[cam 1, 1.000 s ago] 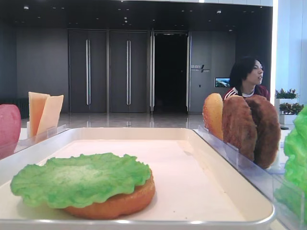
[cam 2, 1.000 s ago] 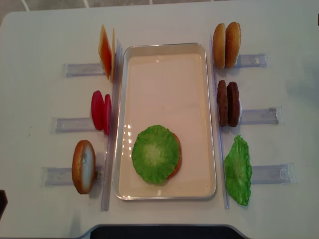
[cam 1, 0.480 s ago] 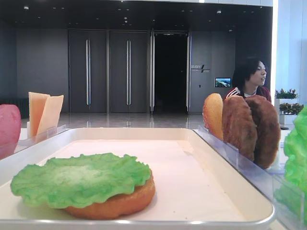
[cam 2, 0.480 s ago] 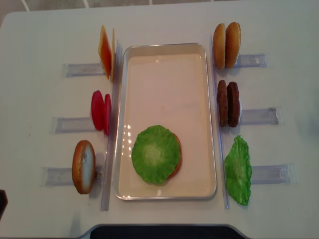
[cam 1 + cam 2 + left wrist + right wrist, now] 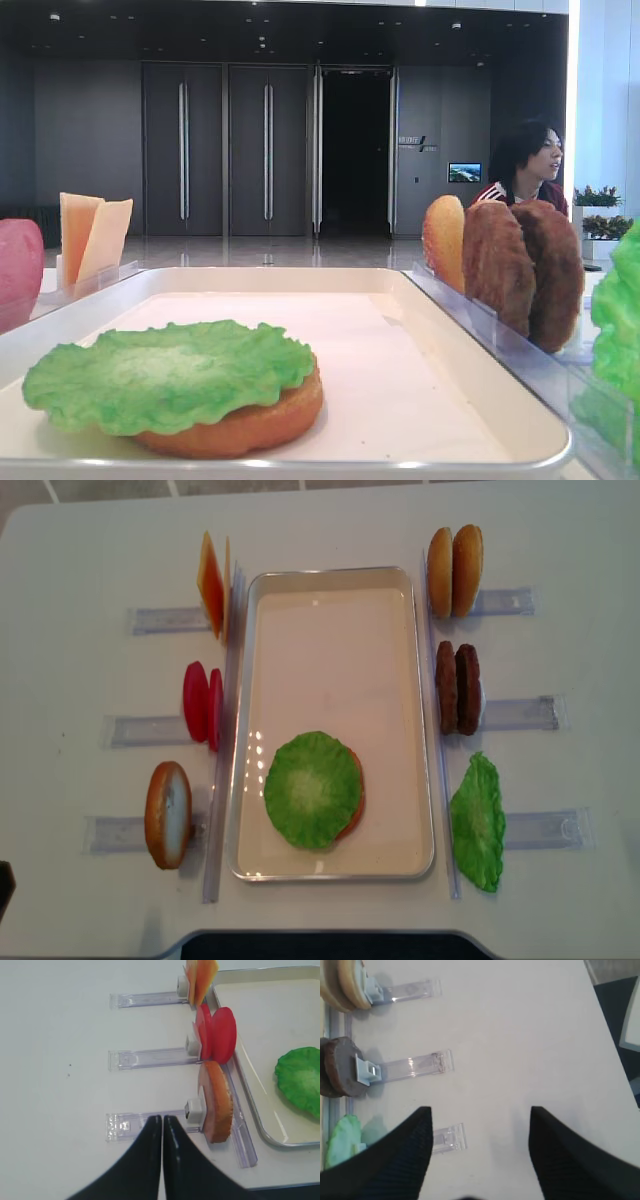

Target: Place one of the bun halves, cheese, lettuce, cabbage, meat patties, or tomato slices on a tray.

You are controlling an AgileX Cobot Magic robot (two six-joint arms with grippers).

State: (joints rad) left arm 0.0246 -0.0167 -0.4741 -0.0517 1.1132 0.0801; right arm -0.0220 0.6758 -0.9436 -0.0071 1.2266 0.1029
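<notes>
The white tray (image 5: pixel 330 577) holds one bun half (image 5: pixel 356 812) with a green lettuce (image 5: pixel 312 788) leaf lying on top, near its front end. Left of the tray stand cheese (image 5: pixel 212 585), tomato slices (image 5: pixel 202 705) and a bun half (image 5: pixel 168 814). To its right are bun halves (image 5: pixel 455 570), meat patties (image 5: pixel 458 688) and another lettuce leaf (image 5: pixel 477 822). My left gripper (image 5: pixel 163 1118) is shut and empty, over the clear holder just left of the upright bun half (image 5: pixel 217 1102). My right gripper (image 5: pixel 481 1110) is open and empty above bare table, right of the patties (image 5: pixel 337 1067).
Clear plastic holders (image 5: pixel 520 713) stick out sideways from each standing item, and long clear dividers (image 5: pixel 215 850) run along both long sides of the tray. A person (image 5: pixel 530 165) sits in the background beyond the table.
Nothing on the table has moved. A dark tip at the overhead view's upper right edge is gone from view. The person in the background has shifted slightly right.
</notes>
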